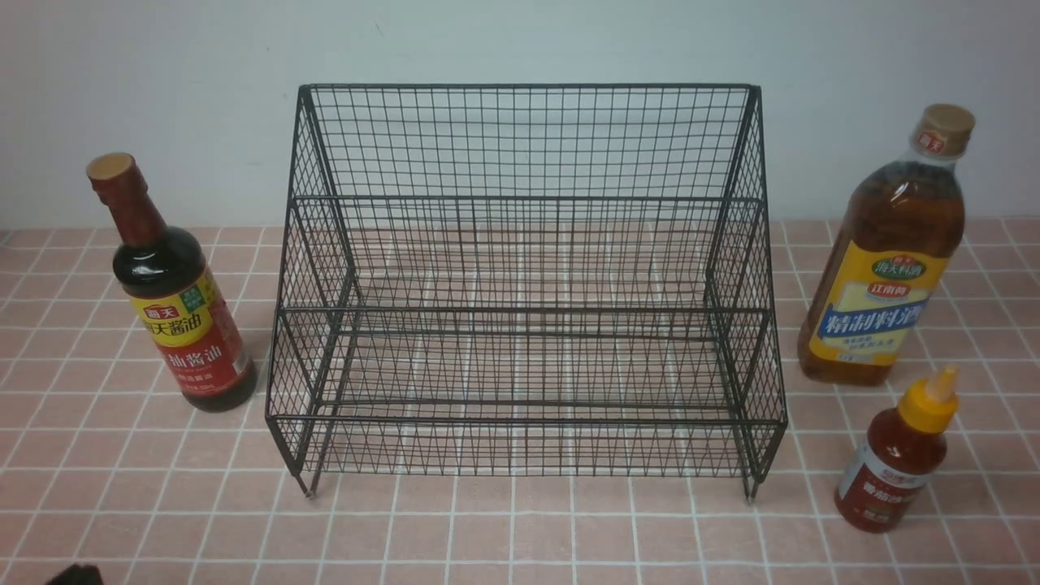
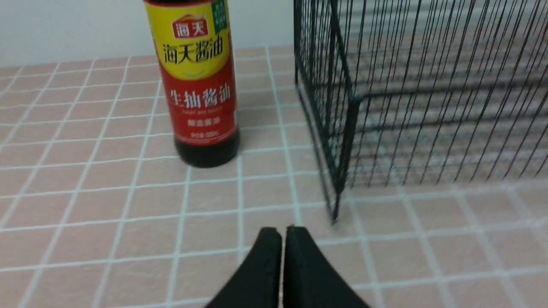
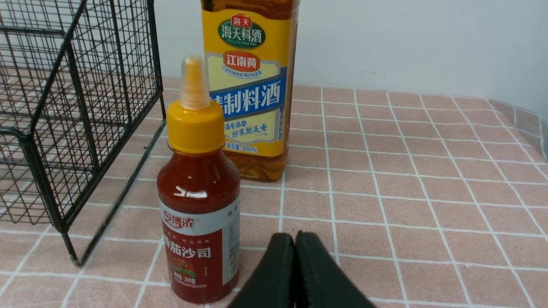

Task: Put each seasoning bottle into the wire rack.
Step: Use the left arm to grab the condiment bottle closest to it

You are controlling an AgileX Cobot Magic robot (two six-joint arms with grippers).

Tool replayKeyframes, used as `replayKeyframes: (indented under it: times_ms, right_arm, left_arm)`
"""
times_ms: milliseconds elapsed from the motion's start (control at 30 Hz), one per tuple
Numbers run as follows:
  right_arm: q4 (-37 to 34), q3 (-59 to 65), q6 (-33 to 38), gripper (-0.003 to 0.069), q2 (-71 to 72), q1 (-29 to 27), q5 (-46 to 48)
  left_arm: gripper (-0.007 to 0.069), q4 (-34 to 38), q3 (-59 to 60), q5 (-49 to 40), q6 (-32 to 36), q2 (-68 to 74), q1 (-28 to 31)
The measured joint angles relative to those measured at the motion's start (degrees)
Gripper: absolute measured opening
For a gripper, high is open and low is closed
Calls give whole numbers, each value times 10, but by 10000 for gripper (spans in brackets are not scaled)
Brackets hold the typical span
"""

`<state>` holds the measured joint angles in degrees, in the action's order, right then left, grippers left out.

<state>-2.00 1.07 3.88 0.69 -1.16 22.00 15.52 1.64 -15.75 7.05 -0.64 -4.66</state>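
The black wire rack (image 1: pixel 520 203) stands in the middle of the tiled table, both tiers bare. The dark soy bottle (image 1: pixel 175 305) with its tan cap stands upright to the rack's left. To the right stands the tall amber bottle (image 1: pixel 886 268), and in front of it the small red sauce bottle (image 1: pixel 898 459) with a yellow nozzle cap. My left gripper (image 2: pixel 282 231) is shut and holds nothing, short of the soy bottle (image 2: pixel 199 85) and the rack's front foot (image 2: pixel 336 218). My right gripper (image 3: pixel 294 236) is shut and holds nothing, just beside the red sauce bottle (image 3: pixel 199 205), with the amber bottle (image 3: pixel 252 85) behind.
A pale wall runs close behind the rack and bottles. The pink tiled tabletop (image 1: pixel 520 528) stretches in front of the rack. A dark bit of the left arm (image 1: pixel 73 575) shows at the front view's lower left corner.
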Motion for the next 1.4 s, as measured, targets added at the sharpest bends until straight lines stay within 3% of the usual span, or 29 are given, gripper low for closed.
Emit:
replayKeyframes:
  times_ms: [233, 467, 567, 733, 867, 1000, 1200, 1400]
  right_arm:
    - [0, 0, 0, -15, 0, 0, 0]
    - [0, 0, 0, -15, 0, 0, 0]
    - [0, 0, 0, -15, 0, 0, 0]
    - [0, 0, 0, -15, 0, 0, 0]
    - [0, 0, 0, -15, 0, 0, 0]
    - [0, 0, 0, -15, 0, 0, 0]
    - [0, 0, 0, -15, 0, 0, 0]
    - [0, 0, 0, -15, 0, 0, 0]
  left_arm:
    - [-7, 147, 0, 197, -18, 0, -1]
    - [-7, 168, -7, 416, -17, 1, -1]
    - [-7, 159, -30, 405, -5, 22, -1]
    - [-7, 39, -114, 304, 42, 166, -1]
    - [-7, -14, -149, 286, 42, 273, -1]
    - [-7, -25, -161, 309, 42, 377, -1]
    - [-4, -11, -170, 418, 41, 544, -1]
    - [-3, -3, -220, 397, 27, 625, -1]
